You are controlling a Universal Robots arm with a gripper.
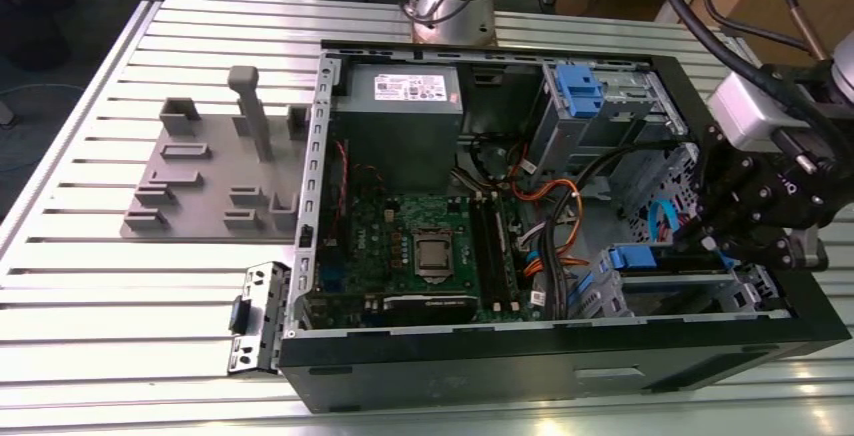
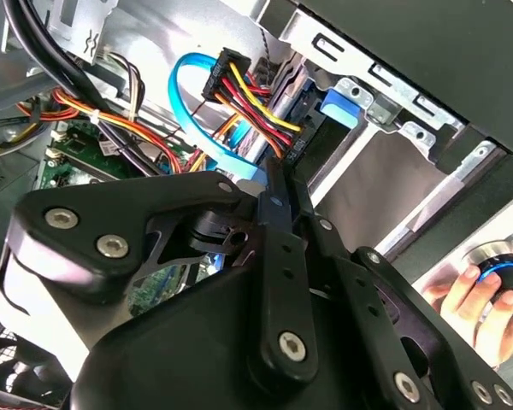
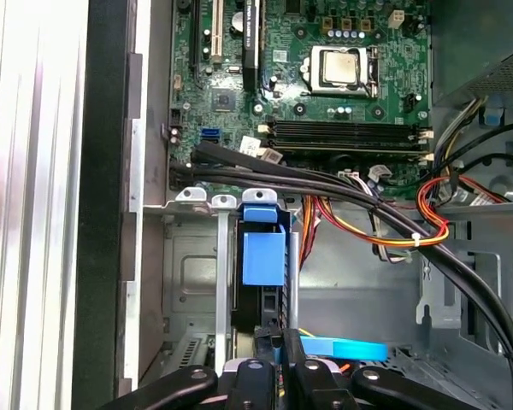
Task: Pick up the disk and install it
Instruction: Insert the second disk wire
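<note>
Tool clenched on disk, edge-on, long axis running 12 to 6 into drive bay beside motherboard.

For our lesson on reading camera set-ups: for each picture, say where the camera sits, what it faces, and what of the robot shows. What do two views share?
Exterior view: above the table, looking down into the open computer case; arm and gripper show.
First wrist view: on the arm, facing the circuit board and drive bay, gripper in the foreground.
Second wrist view: behind the gripper, facing cables; a person's hand shows.
Shared: both wrist views show the gripper.
</note>
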